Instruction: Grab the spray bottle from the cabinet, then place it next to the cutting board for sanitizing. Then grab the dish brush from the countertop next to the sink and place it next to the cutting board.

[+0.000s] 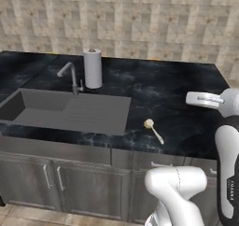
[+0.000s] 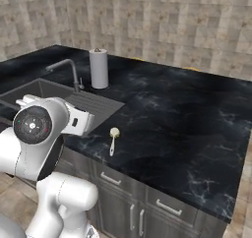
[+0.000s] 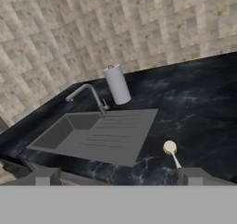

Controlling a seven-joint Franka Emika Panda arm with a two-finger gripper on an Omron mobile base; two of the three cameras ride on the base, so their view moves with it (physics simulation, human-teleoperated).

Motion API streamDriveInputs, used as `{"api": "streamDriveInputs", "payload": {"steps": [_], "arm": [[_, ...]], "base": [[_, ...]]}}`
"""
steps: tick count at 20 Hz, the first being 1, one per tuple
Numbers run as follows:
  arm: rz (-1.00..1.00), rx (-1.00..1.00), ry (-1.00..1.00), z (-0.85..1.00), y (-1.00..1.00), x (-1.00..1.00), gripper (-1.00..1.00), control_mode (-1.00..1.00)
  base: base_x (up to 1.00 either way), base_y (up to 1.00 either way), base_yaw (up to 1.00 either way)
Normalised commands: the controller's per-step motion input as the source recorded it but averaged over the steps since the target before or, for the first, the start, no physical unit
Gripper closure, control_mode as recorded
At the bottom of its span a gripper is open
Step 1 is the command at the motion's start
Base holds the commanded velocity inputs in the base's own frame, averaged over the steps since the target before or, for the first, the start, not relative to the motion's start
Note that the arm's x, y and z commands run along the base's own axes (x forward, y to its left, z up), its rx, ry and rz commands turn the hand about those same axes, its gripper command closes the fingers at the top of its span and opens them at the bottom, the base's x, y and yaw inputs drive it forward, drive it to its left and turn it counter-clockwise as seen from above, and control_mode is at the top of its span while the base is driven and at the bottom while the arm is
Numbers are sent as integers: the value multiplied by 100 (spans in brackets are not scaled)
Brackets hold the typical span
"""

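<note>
Judging by the layout, the step in hand is the reach for the dish brush [image 1: 153,130], which lies flat on the black marbled surface [image 1: 177,94] just beside the right edge of the sink [image 1: 70,110], at lower centre of the left base frame; its yellow bristle head points toward the wall and its cream handle runs toward the surface's front edge. The claw [image 3: 118,177] hangs above and short of it, jaws spread wide and empty, with the brush sitting just over the right fingertip in the hand frame. A good approach would bring the claw over the slim handle's middle, turn the wrist so the jaws straddle the handle crosswise, and descend low before closing, since so thin a piece could slip or roll. A paper-towel roll [image 1: 92,68] stands behind the faucet [image 1: 69,75], well clear of that path. Small light lettering runs down the arm at the right edge of the left base frame, too blurred to read.
</note>
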Motion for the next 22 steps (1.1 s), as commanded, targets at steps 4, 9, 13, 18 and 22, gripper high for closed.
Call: {"api": "streamDriveInputs", "payload": {"steps": [4,9,13,18,22], "arm": [[0,0,0,0,0,0,-100,100],[0,0,0,0,0,0,-100,100],[0,0,0,0,0,0,-100,100],[-1,0,2,-3,4,2,-100,-100],[-1,-8,34,-30,38,60,-100,-100]], "base": [[3,7,-5],[44,6,-16],[24,0,-12],[2,6,-2],[0,0,0]]}}
